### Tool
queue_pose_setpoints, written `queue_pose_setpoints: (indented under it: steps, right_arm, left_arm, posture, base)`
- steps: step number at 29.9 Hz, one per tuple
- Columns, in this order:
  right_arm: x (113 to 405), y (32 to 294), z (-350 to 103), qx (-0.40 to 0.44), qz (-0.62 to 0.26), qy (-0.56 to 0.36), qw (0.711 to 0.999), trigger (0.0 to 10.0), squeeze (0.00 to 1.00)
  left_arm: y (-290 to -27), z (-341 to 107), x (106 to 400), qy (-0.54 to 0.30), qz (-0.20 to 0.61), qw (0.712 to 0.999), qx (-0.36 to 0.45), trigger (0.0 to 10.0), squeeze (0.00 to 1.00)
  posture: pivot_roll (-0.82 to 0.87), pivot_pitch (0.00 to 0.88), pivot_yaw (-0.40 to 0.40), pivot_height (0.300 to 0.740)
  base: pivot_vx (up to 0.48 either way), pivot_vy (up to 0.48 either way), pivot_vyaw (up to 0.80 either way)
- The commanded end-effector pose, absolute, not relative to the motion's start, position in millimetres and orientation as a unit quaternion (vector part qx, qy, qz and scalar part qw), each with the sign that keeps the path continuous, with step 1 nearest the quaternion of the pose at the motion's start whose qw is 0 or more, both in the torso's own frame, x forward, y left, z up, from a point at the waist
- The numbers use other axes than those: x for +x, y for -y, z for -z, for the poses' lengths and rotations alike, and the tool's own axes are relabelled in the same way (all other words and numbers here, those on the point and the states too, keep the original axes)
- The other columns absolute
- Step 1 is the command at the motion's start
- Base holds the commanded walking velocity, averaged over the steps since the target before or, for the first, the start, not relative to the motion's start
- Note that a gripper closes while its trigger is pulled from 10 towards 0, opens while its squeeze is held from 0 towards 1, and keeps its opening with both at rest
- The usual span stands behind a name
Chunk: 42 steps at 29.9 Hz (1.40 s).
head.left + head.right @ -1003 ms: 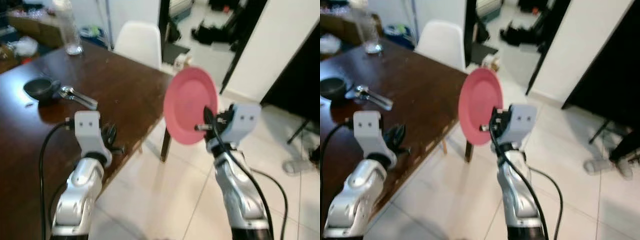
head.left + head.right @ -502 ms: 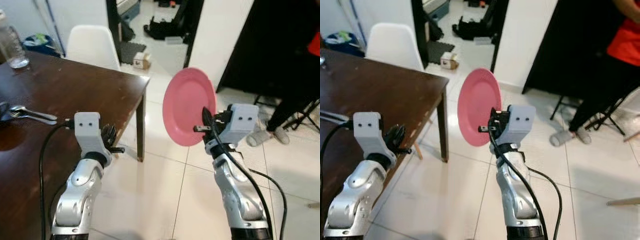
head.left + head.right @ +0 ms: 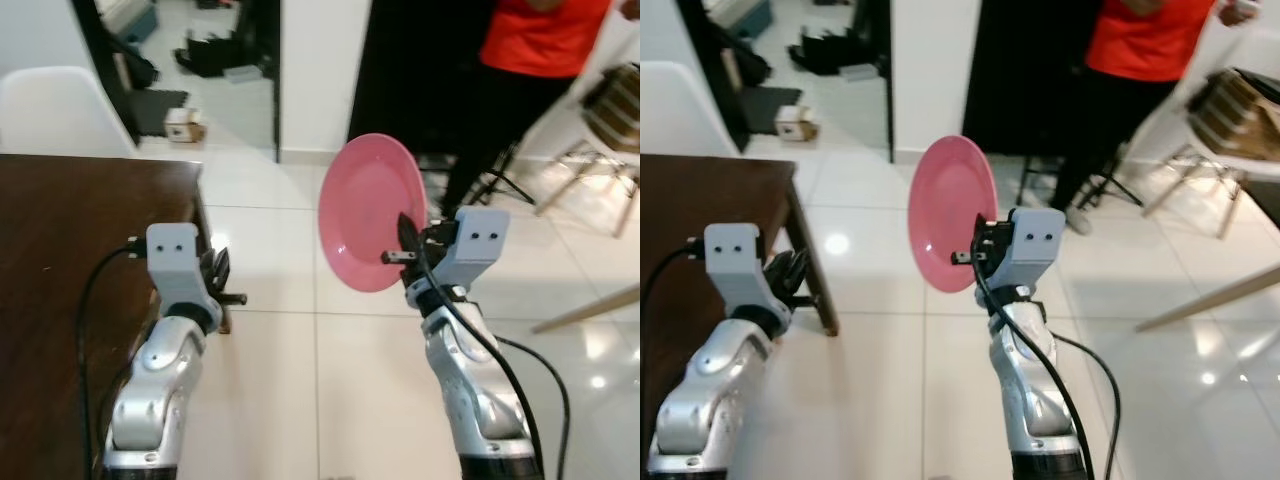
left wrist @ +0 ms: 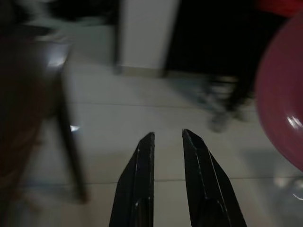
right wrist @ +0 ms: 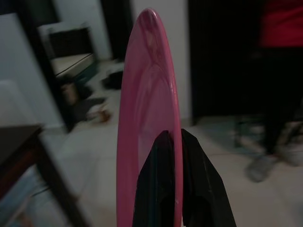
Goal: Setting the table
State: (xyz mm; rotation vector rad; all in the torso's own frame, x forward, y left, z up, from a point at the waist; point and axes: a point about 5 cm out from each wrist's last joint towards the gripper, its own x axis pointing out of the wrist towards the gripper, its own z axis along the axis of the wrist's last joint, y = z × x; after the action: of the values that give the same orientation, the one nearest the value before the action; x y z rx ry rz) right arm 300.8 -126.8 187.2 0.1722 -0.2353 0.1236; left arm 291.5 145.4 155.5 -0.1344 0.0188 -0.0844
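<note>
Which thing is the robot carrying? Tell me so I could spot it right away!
Look right of the dark brown table, above the white tiled floor. The right gripper holds a round pink plate up on its edge. It is the only pink thing there, and the left gripper carries nothing.

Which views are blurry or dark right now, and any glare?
Left wrist view: dim, background smeared by motion, its own fingers fairly crisp. Right wrist view: dark, room soft, pink plate edge-on in focus. Eye views: well lit, person and right side blurred; glare spots on the floor tiles.
</note>
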Motion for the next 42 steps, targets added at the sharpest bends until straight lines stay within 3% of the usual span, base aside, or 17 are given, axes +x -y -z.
queue_pose_setpoints:
  steps: [1,42]
  right_arm:
    - [299.4,123.9,-182.8,0.090,-0.063,0.109,0.988,10.0,0.00]
    - [300.5,122.3,-182.8,0.087,-0.069,0.109,0.988,10.0,0.00]
  left_arm:
    - [-148.6,-150.1,290.1,-0.022,0.038,0.997,-0.065,10.0,0.00]
    - [-143.9,-151.8,289.3,-0.017,0.050,0.995,-0.080,10.0,0.00]
  posture:
    - [-0.08,0.018,0.037,0.740]
    - [-0.08,0.005,0.036,0.740]
  base:
    - [0.000,0.000,-0.80]
    - [0.000,0.000,-0.80]
